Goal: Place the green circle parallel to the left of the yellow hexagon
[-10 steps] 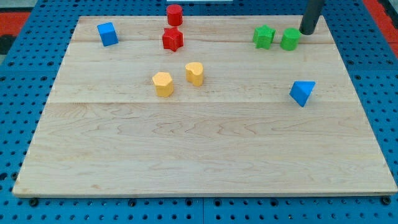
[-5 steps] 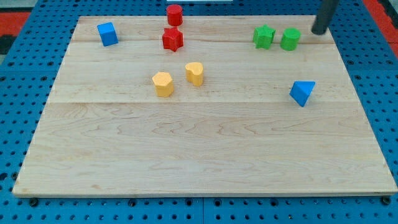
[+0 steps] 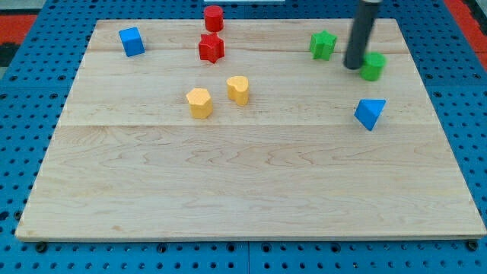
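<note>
The green circle [image 3: 373, 66] sits near the view's top right on the wooden board [image 3: 243, 183]. My tip [image 3: 353, 66] rests right against its left side. The yellow hexagon [image 3: 199, 103] lies left of the board's middle, far to the left of the green circle. A second yellow block [image 3: 238, 89], rounded, stands just up and right of the hexagon. A green star block [image 3: 323, 45] is up and left of my tip.
A red cylinder [image 3: 213, 17] and a red star block [image 3: 211, 48] stand at the top centre. A blue cube [image 3: 132, 41] is at the top left. A blue triangular block [image 3: 370, 113] lies just below the green circle.
My tip moved from the top right corner down and left to the green circle's left side. The green circle has shifted right and down, away from the green star.
</note>
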Controlling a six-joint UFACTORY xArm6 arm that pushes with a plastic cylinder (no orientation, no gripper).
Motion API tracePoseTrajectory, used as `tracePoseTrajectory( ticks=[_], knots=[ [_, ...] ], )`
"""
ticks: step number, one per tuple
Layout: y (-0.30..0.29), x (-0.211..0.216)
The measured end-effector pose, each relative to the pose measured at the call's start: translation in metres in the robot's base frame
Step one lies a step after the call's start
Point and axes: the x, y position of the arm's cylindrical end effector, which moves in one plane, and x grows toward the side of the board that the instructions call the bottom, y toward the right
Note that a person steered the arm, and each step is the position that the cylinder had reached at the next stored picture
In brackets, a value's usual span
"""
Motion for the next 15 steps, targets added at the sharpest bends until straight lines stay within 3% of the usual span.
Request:
tracePoseTrajectory(
  ticks=[2, 3, 4, 6, 7, 9, 10, 11, 12, 14, 15],
  knots=[
    [0.019, -0.03],
    [0.062, -0.021],
    [0.053, 0.006],
    [0.095, 0.044],
    [0.038, 0.06],
    [-0.147, 0.056],
    [-0.152, 0.049],
    [-0.206, 0.033],
    [-0.303, 0.033],
    [-0.283, -0.008],
    [-0.317, -0.032]
  ],
)
